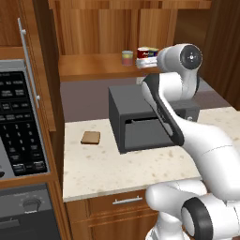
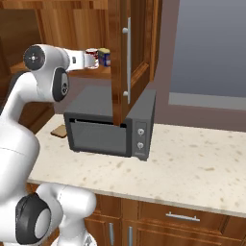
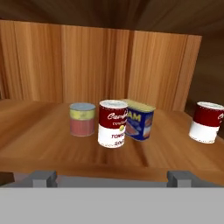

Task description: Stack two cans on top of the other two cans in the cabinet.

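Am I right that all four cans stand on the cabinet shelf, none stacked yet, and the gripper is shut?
Not quite. In the hand view the gripper is open, fingertips wide apart and holding nothing. The rest holds: all four cans stand unstacked on the cabinet shelf.

- Shelf (image 3: pixel 39 135) front lies open, bare wood ahead of the wide-spread gripper (image 3: pixel 111 177).
- Grey tin (image 3: pixel 82 119), soup can (image 3: pixel 112 123) and blue tin (image 3: pixel 139 119) crowd the middle.
- Second soup can (image 3: pixel 205 121) stands well apart right, open gap between.
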